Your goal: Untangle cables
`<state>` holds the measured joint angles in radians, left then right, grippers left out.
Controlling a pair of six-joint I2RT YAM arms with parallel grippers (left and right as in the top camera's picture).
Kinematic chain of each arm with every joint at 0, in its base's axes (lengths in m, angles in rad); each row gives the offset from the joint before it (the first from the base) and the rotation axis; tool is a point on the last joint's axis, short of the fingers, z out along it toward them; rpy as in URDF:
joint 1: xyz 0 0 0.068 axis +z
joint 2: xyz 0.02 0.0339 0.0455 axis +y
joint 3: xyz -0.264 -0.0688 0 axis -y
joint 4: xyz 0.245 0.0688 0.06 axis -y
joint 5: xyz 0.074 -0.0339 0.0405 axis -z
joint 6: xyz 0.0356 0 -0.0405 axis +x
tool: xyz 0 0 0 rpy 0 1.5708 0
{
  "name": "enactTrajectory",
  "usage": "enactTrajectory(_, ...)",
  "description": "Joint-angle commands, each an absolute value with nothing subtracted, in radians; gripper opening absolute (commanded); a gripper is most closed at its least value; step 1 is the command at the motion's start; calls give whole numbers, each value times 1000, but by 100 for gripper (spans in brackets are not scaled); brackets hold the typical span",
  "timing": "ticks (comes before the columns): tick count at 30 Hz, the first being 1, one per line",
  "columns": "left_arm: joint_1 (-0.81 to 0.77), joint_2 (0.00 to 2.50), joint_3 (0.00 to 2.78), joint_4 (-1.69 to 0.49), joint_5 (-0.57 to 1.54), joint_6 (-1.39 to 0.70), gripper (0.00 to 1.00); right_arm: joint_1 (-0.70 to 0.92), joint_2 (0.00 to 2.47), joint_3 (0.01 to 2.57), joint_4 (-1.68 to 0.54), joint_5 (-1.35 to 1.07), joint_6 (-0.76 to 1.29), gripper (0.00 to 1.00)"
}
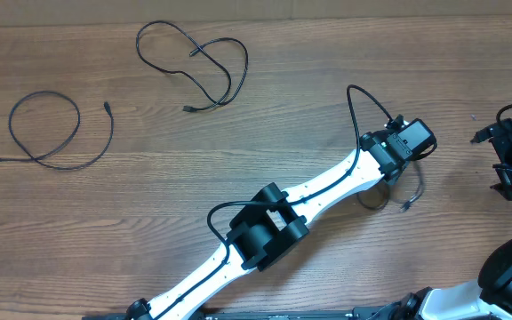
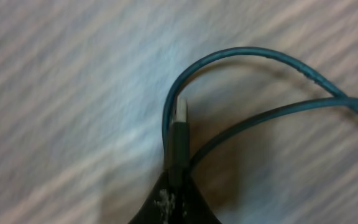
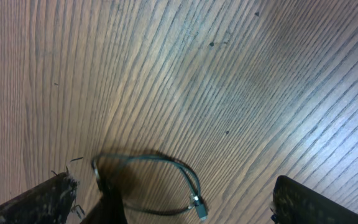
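Overhead view: left gripper (image 2: 174,200), right of centre on the table (image 1: 265,133), is clamped on one cable (image 2: 247,51) just behind its plug (image 2: 180,115). Right gripper (image 1: 505,162) gapes wide by the right edge. A hasty drag could slip the plug free or cinch the loop. A second cable (image 1: 45,93) lies near the left edge and a third cable (image 1: 244,62) near the far edge, with bare wood between.
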<state>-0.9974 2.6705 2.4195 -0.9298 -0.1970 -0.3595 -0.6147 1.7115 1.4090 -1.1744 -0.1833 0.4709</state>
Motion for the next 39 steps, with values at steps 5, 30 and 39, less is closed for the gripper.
enactTrajectory(5, -861, 2522, 2460, -1127, -235, -449, 5, -617, 1706, 1433, -1171, -184, 475, 100)
enactTrajectory(30, -308, 2090, 2263, -1690, -366, -815, 5, -617, 1706, 1433, -1171, -184, 475, 100)
enactTrajectory(39, -242, 1859, 1800, -1687, -578, -1028, 5, -617, 1706, 1433, -1171, -184, 475, 100)
